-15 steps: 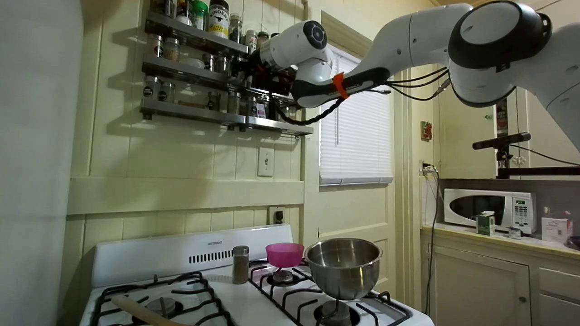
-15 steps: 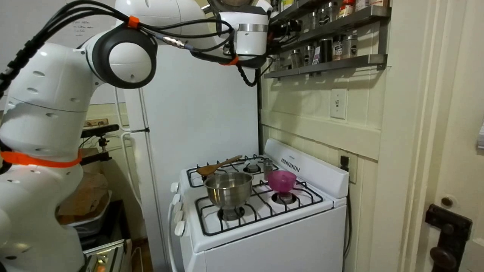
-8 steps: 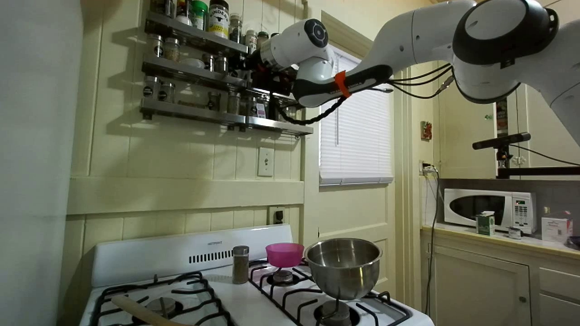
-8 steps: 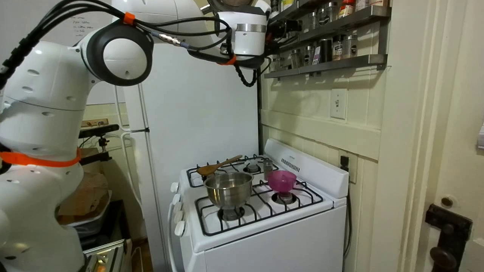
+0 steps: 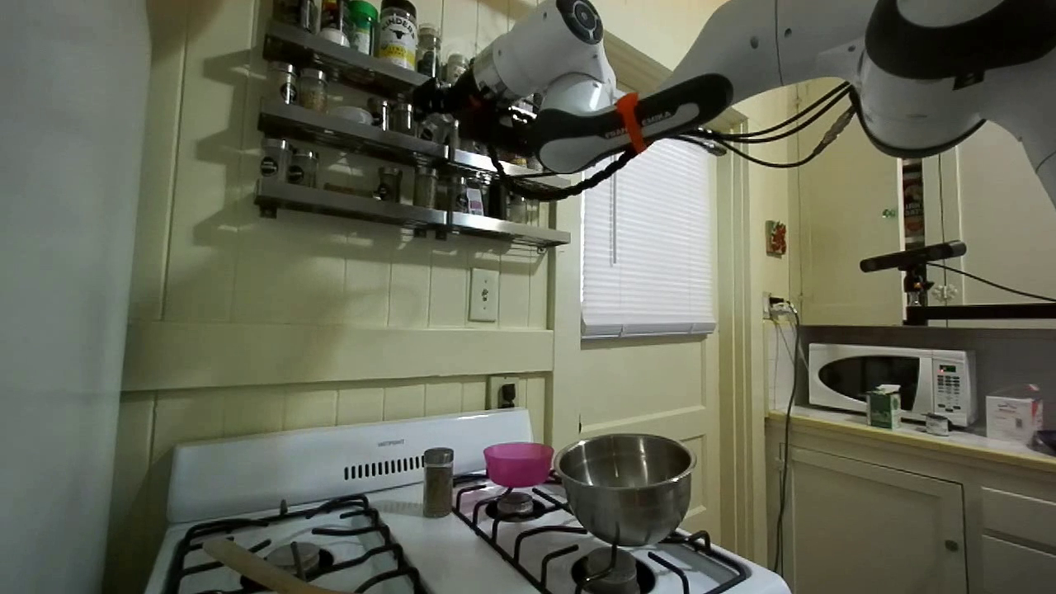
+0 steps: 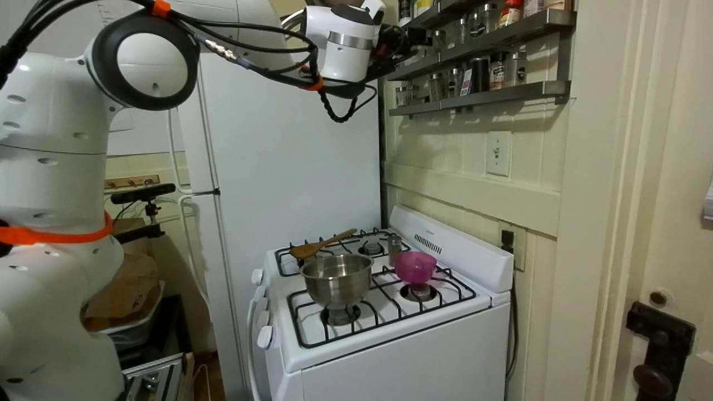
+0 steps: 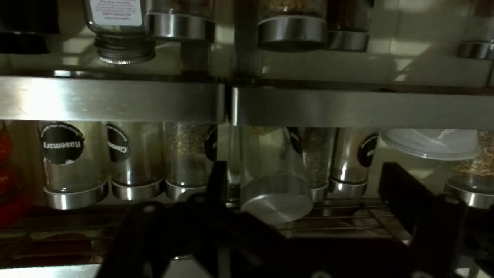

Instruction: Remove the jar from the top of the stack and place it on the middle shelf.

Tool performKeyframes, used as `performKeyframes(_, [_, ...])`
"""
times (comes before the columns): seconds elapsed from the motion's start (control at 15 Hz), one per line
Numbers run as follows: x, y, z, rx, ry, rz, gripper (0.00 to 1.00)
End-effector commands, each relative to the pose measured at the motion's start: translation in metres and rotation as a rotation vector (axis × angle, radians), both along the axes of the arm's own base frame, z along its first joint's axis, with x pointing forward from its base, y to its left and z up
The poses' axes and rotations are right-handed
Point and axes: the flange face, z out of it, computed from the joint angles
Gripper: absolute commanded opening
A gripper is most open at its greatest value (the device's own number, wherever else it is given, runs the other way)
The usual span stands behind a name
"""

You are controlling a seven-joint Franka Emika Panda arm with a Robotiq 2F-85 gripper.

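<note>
The jar (image 7: 276,199), clear with a silver-grey lid, sits on the middle shelf (image 7: 115,100) with its base hidden behind the front rail. It leans, its lid towards my gripper (image 7: 304,175). Both fingers (image 7: 401,193) are spread wide around it in the upside-down wrist view: the jar is close to the left one and well apart from the right. Whether anything touches its lid I cannot tell. In an exterior view the tilted jar (image 5: 437,129) shows just below the dark gripper (image 5: 429,97), at the rack's middle tier. The stack is out of view as a column.
Neighbouring jars, such as one labelled Rosemary (image 7: 73,166), crowd the same tier. The top shelf (image 5: 355,62) runs close above the gripper. Below, the stove holds a lone spice jar (image 5: 438,487), a pink bowl (image 5: 518,466) and a steel pot (image 5: 624,495).
My arm has moved a little on the level, and the gripper has opened wide around the jar, which now shows below it on the middle shelf. The stove things have stayed put.
</note>
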Motion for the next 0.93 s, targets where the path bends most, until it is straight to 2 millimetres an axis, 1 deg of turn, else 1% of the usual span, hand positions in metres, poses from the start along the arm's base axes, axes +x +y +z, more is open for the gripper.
performKeyframes(0.0, [-0.032, 0.008, 0.008, -0.076, 0.104, -0.088, 1.00])
performKeyframes(0.07, [-0.038, 0.010, 0.015, -0.090, 0.122, -0.113, 1.00])
performKeyframes(0.27, [-0.048, 0.009, 0.030, -0.105, 0.183, -0.166, 1.00])
performKeyframes(0.33, [-0.049, 0.008, 0.032, -0.103, 0.204, -0.178, 0.75])
performKeyframes(0.4, [-0.050, 0.005, 0.036, -0.096, 0.207, -0.188, 0.75])
performKeyframes(0.47, [-0.050, 0.002, 0.037, -0.094, 0.220, -0.198, 0.68])
performKeyframes(0.6, [-0.046, -0.005, 0.039, -0.077, 0.244, -0.210, 0.50])
performKeyframes(0.67, [-0.044, -0.008, 0.035, -0.075, 0.253, -0.215, 0.42])
performKeyframes(0.8, [-0.038, -0.013, 0.031, -0.056, 0.268, -0.217, 0.28])
performKeyframes(0.87, [-0.035, -0.014, 0.028, -0.056, 0.264, -0.214, 0.19])
